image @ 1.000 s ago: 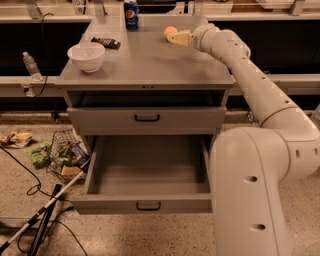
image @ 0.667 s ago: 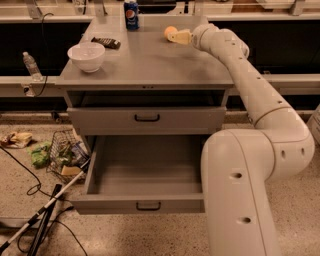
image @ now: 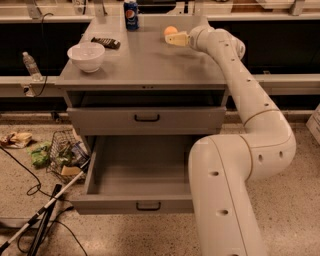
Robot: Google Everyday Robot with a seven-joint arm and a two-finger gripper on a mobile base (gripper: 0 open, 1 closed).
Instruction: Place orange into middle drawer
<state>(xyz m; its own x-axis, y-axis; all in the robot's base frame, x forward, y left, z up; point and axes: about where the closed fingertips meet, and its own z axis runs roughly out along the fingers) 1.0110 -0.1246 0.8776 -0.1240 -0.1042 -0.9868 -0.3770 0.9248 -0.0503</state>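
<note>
The orange (image: pixel 170 30) is a small round fruit right of centre near the back of the grey cabinet top (image: pixel 145 62). My gripper (image: pixel 176 39) reaches in from the right, just in front of the orange and right beside it, low over the top. I cannot tell whether it touches the orange. Below the top, one drawer (image: pixel 146 120) with a dark handle is shut. The drawer under it (image: pixel 140 167) is pulled out wide and holds nothing.
A white bowl (image: pixel 86 55), a dark flat packet (image: pixel 105 43) and a blue soda can (image: pixel 131 8) stand on the cabinet top. My arm's big elbow (image: pixel 225 190) hangs in front of the open drawer's right side. A wire basket (image: pixel 65 155), litter and cables lie on the floor at the left.
The arm's lower links have swung closer and more to the left. The gripper has stayed by the orange, which now shows more clearly at its tip.
</note>
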